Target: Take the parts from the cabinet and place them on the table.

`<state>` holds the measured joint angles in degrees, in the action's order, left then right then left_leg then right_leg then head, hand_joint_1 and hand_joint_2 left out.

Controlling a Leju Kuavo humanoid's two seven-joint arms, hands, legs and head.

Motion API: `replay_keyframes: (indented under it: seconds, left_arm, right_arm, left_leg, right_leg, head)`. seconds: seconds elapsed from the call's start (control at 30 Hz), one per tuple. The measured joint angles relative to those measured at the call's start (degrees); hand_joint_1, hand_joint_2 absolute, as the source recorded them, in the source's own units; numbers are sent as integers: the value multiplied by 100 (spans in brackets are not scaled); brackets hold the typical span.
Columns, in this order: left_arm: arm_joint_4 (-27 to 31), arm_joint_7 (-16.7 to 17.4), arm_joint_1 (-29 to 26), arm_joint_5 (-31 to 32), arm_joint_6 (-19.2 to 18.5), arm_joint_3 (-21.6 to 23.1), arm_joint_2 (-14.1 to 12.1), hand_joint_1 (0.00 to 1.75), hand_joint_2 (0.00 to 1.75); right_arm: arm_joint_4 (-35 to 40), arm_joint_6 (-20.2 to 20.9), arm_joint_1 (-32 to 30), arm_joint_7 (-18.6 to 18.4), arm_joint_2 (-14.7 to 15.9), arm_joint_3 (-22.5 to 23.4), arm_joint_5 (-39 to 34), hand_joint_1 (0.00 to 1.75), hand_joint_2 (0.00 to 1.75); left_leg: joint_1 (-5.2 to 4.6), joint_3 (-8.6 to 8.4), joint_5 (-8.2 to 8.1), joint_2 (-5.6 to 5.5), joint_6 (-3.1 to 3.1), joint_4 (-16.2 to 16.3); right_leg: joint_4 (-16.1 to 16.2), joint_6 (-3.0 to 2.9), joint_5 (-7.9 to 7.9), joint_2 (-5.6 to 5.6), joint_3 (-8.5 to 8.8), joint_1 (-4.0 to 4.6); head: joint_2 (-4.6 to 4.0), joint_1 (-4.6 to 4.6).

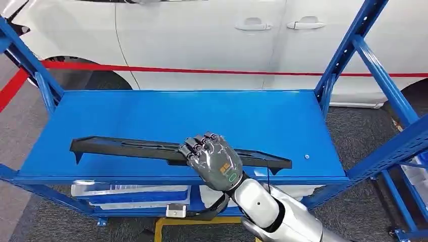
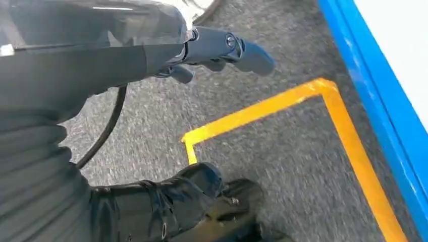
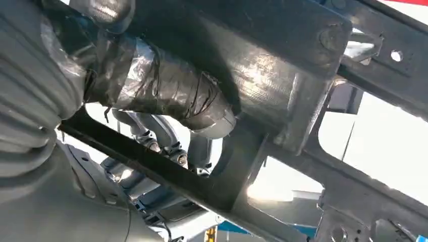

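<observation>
White car (image 1: 212, 40) stood at twelve o'clock, red stripe (image 1: 202, 71) along it, yellow floor tape (image 2: 282, 106) below

Colours here are pretty loud. The shelf (image 1: 151, 113) I'm at is bright blue all over, frame posts included, and the long part (image 1: 126, 147) I'm holding above it is plain matte black. My right hand (image 1: 214, 159) is grey with darker fingers and a little green ring on the back; the arm behind it is shiny silver. Up close the part looks dark grey-black with glossy highlights, and my thumb (image 3: 166, 96) is wrapped in something grey and crinkly. Behind the shelf sits a white car (image 1: 212, 35) and a red line (image 1: 202, 71). My left hand (image 2: 222, 48) is dark grey over speckled grey carpet (image 2: 282, 166) with yellow tape (image 2: 348, 136).
</observation>
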<state>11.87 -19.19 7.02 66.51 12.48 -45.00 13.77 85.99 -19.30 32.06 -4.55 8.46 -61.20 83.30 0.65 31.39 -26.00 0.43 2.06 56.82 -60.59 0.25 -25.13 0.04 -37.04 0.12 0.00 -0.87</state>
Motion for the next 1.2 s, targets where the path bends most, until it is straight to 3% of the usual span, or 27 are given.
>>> replay_keyframes:
  seconds: [0.03, 0.1, 0.13, 0.17, 0.2, 0.27, 0.3, 0.33, 0.43, 0.47, 0.5, 0.53, 0.6, 0.63, 0.67, 0.7, 0.8, 0.83, 0.97, 1.0, 1.07, 1.1, 1.13, 1.17, 1.2]
  left_arm:
    - [0, -4, 7, 2, 0, 0, 0, 0, 175]
    - [0, -7, 14, 2, 0, 0, 0, 0, 175]
    - [0, -7, 2, 2, 0, 2, 0, 0, 175]
    - [0, -7, -10, 2, 0, 0, 0, 0, 175]
    - [-2, -7, -14, 2, 0, 0, 2, 0, 175]
    - [-2, -7, -9, 2, 0, 2, 4, 0, 175]
    - [0, -9, -5, 2, 0, 2, 2, 0, 175]
    - [0, -9, -2, 4, 4, 2, 2, 0, 175]
    - [-2, -13, -10, 9, 4, 2, 4, 0, 175]
    - [-2, -15, -10, 9, 4, 2, 2, 0, 175]
    - [-2, -20, -9, 9, 4, 2, 2, 0, 175]
    - [-2, -22, -8, 9, 2, 2, 4, 0, 175]
    - [-2, -31, -6, 9, -4, 2, 4, 0, 175]
    - [-2, -37, -9, 15, -4, 2, 4, 0, 175]
    - [-2, -37, -9, 22, -7, 2, 4, 0, 175]
    - [-2, -37, -7, 26, -7, 2, 4, 0, 175]
    - [0, -46, 12, 41, -4, 4, 4, 0, 175]
    - [0, -48, 25, 48, -2, 4, 2, 0, 175]
    - [0, -59, -10, 70, 7, 9, 7, 0, 175]
    - [-2, -55, -14, 72, 9, 11, 29, 0, 175]
    - [-2, -55, 3, 81, 11, 15, 31, 0, 175]
    - [-2, -55, 9, 83, 11, 20, 33, 0, 175]
    - [-4, -55, 3, 83, 11, 22, 35, 0, 175]
    - [-2, -55, -7, 83, 11, 22, 35, 0, 175]
    - [-2, -52, -14, 83, 11, 22, 35, 0, 175]
  right_arm:
    - [0, 0, 3, -2, 0, 13, 0, 175, 175]
    - [-9, 0, -13, -7, 4, 18, 0, 175, 175]
    - [-13, 0, -27, -7, 4, 18, 0, 175, 175]
    - [-20, 2, -36, -7, 7, 18, 0, 175, 175]
    - [-26, 2, -38, -7, 11, 18, 0, 175, 175]
    - [-26, -2, -37, -24, 15, 29, 0, 175, 175]
    - [-24, -2, -34, -31, 15, 37, 0, 175, 175]
    - [-22, -4, -39, -42, 15, 39, 0, 175, 175]
    - [-17, -4, -48, -57, 35, 48, 0, 175, 175]
    - [-4, -4, -47, -57, 35, 55, 0, 175, 175]
    - [2, -4, -40, -57, 35, 61, 0, 175, 175]
    - [11, -2, -38, -59, 35, 66, -7, 175, 175]
    - [15, 4, -45, -59, 35, 72, -20, 175, 175]
    - [15, 11, -53, -59, 37, 72, -28, 175, 175]
    - [15, 13, -56, -59, 37, 72, -35, 175, 175]
    - [22, 20, -58, -59, 37, 72, -48, 175, 175]
    - [70, 37, -58, -61, 46, 98, -70, 175, 175]
    - [92, 37, -72, -63, 57, 120, -72, 175, 175]
    - [98, 20, -124, -57, 114, 140, -92, 175, 175]
    - [101, 20, -138, -57, 142, 151, -96, 175, 175]
    - [107, 17, -138, -57, 160, 179, -114, 175, 175]
    - [107, 18, -147, -57, 173, 184, -118, 175, 175]
    - [107, 17, -165, -55, 184, 184, -122, 175, 175]
    - [107, 18, -186, -55, 194, 184, -122, 175, 175]
    - [107, 20, -197, -55, 203, 184, -127, 175, 175]
  left_leg:
    - [3, 43, 45, 1, 53, -12]
    - [-4, 136, 92, 4, 42, 5]
    - [-4, 193, 113, 9, 37, 28]
    - [-2, 245, 133, 10, 28, 54]
    - [0, 291, 145, 10, 13, 84]
    - [9, 370, 156, 8, -9, 169]
    - [9, 393, 155, 8, -25, 214]
    - [-33, 437, 167, 4, -80, 249]
    - [-13, 447, 251, 8, -204, 209]
    - [-13, 465, 268, 4, -233, 214]
    - [12, 518, 126, -5, -259, 309]
    - [12, 601, -116, -8, -289, 539]
    - [19, 916, -664, -5, -332, 1429]
    - [18, 1039, -844, -6, -339, 1817]
    - [18, 1059, -891, -6, -336, 1965]
    - [17, 929, -808, -6, -318, 1850]
    - [-22, -34, -300, -16, -171, 406]
    - [-55, -138, -377, -12, -135, 137]
    - [-97, -78, -201, -4, -49, 104]
    - [-24, -87, -89, 43, -5, 22]
    - [-32, 30, 2, 42, 62, 9]
    - [-34, 98, 42, 43, 65, 18]
    - [-35, 163, 84, 44, 62, 32]
    - [-33, 231, 119, 45, 55, 49]
    - [-30, 298, 153, 46, 45, 73]
  right_leg:
    - [-312, 13, -284, 7, -117, -14]
    - [-1139, 60, -758, 3, -414, -47]
    - [-1486, 82, -902, 1, -529, -55]
    - [-1565, 100, -893, -1, -513, -69]
    - [-1382, 111, -776, -2, -367, -89]
    - [-405, 108, -367, -7, 267, -113]
    - [-18, 97, -356, -8, 474, -121]
    - [37, 65, -369, -1, 474, -66]
    - [21, -54, -295, 15, 413, -43]
    - [73, -123, -240, 9, 398, -75]
    - [94, -174, -193, -7, 387, -89]
    - [96, -216, -159, -10, 351, -90]
    - [89, -244, -94, -14, 249, -75]
    - [83, -245, -54, -14, 190, -62]
    - [72, -245, -24, -14, 145, -54]
    - [60, -246, 13, -10, 87, -43]
    - [42, -219, 98, 3, 1, -23]
    - [40, -183, 128, -1, -23, 6]
    - [107, -47, 263, -19, -26, -26]
    - [46, -5, 190, -12, -60, -28]
    - [-436, 30, -366, -3, -241, -39]
    - [-909, 52, -687, -4, -381, -52]
    - [-1328, 70, -898, -4, -490, -56]
    - [-1583, 84, -945, -5, -521, -61]
    - [-1548, 99, -842, -5, -418, -78]
  head:
    - [0, -3]
    - [0, -2]
    - [0, -5]
    - [0, -2]
    - [0, -5]
    - [0, -2]
    - [0, -5]
    - [0, 0]
    - [0, 0]
    - [0, -3]
    - [0, 0]
    - [0, 15]
    - [0, 17]
    - [0, 17]
    - [0, 17]
    - [0, 17]
    - [0, 19]
    - [0, 17]
    - [0, 15]
    - [0, 15]
    - [0, 2]
    - [0, 0]
    - [0, 2]
    - [0, 2]
    - [0, 0]
